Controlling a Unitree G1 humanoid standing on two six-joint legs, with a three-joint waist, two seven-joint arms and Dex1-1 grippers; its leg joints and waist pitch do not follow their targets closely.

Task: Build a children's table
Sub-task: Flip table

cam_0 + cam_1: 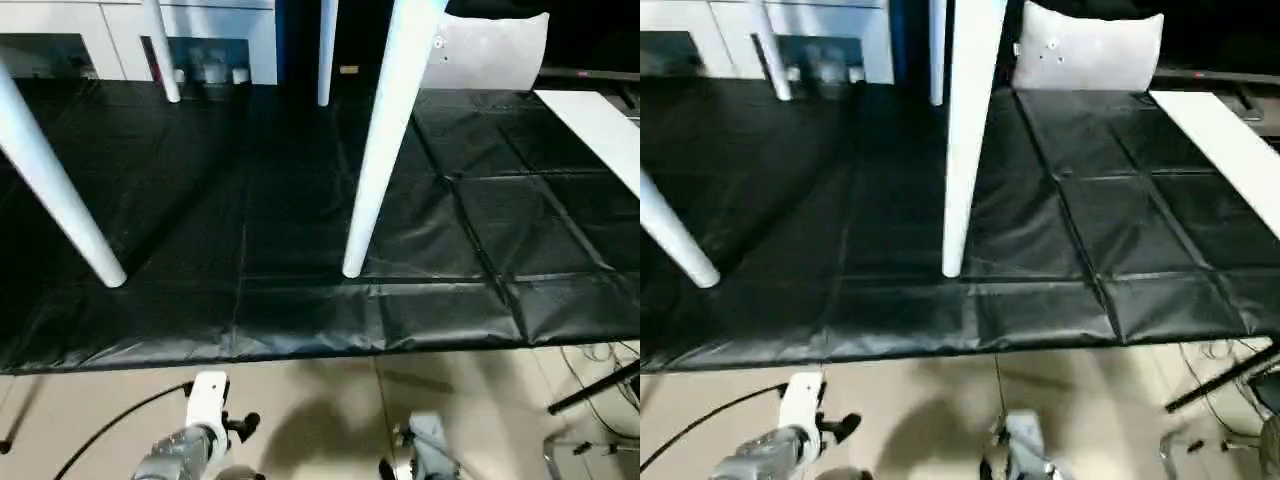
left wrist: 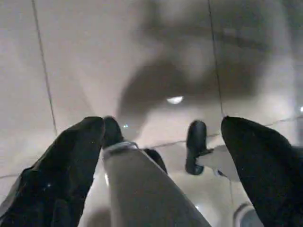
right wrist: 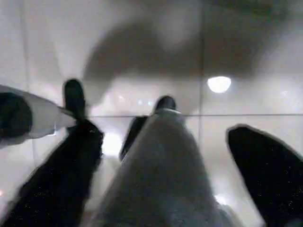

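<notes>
Table legs [image 1: 385, 140], white and tapered, stand upright on a black mat [image 1: 300, 300], so the table is set on its feet, its top above the frame. Nearest, over the beige floor [image 1: 320, 400], both arms hang low: the left gripper [image 2: 161, 142] and the right gripper [image 3: 165, 142] each have their black fingers [image 2: 71, 165] spread wide, holding nothing. Two legs stand near the mat's front, two further back. Beyond them are a white cabinet [image 1: 200, 30] and a white panel [image 1: 600, 125] at right.
</notes>
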